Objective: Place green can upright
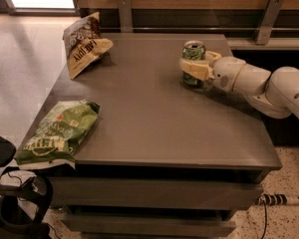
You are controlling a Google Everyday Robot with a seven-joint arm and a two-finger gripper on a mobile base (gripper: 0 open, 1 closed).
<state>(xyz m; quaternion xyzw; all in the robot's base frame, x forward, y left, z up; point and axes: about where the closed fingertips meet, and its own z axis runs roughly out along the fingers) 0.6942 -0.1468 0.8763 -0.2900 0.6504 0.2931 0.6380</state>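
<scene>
Green with a silver top, the green can (193, 51) stands upright on the grey table (154, 118), at about two o'clock on the tabletop as I face it. Its base looks to be resting on the surface or very nearly so; I can't tell which from here. The gripper (195, 67) reaches in from three o'clock on the end of the white arm (261, 81). Its pale fingers (192, 68) are clamped round the can's middle, one crossing the front and the other tucked behind.

The can looks placed, so what remains, I'd guess, is letting go and backing away. That is where it could go wrong. If the fingers part unevenly, or one drags on the metal as the arm pulls back toward three o'clock, a light can like this could tip or skid. If there is a gap under the base, a release would drop it and it could wobble over. Any sideways sweep before the fingers are fully clear would knock it flat.

The brown chip bag (84, 44) at eleven o'clock and the green chip bag (57, 133) at eight o'clock, hanging over the edge, sit well apart from the can and shouldn't interfere.
</scene>
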